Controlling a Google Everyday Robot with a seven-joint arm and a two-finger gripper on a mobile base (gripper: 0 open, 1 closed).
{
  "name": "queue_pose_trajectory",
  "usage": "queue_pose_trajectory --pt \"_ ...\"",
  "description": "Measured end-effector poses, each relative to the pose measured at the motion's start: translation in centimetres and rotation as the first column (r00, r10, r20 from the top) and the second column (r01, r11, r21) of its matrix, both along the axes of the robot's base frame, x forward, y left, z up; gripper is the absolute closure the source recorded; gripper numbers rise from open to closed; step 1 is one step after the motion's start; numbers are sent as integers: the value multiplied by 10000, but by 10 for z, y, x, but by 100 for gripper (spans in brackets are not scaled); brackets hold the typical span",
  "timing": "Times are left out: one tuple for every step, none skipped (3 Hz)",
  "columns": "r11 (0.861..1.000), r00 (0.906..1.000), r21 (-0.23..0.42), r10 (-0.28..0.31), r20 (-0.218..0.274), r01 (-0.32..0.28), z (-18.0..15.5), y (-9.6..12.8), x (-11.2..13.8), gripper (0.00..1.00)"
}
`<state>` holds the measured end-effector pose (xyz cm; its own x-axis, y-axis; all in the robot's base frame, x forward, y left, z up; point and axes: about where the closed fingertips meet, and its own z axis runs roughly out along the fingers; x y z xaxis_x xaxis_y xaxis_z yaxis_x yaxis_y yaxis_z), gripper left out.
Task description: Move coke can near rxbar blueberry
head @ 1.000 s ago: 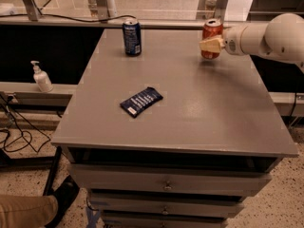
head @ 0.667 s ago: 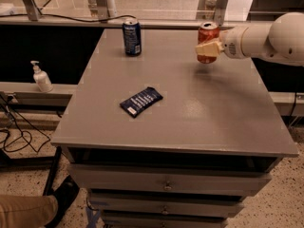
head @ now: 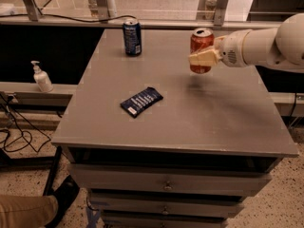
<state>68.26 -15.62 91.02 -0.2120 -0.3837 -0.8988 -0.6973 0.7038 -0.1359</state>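
The red coke can with a silver top hangs upright in the air above the right rear part of the grey table. My gripper comes in from the right and is shut on the can's middle. The can's shadow falls on the table just below it. The rxbar blueberry, a flat navy wrapper with white text, lies left of centre on the table, well to the lower left of the can.
A dark blue soda can stands at the table's back left. A white pump bottle sits on a ledge left of the table. Drawers run below the front edge. A person's leg and shoe show at bottom left.
My gripper has carried the coke can leftward and forward, away from the table's back right edge and toward the middle. The other things have not moved.
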Motion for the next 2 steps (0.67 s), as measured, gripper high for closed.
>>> queue_pose_trajectory --pt "9969 9971 323 726 -208 -720 -4 23 -32 100" --pt "9843 9883 963 1510 -226 -1482 -10 50 -57 100"
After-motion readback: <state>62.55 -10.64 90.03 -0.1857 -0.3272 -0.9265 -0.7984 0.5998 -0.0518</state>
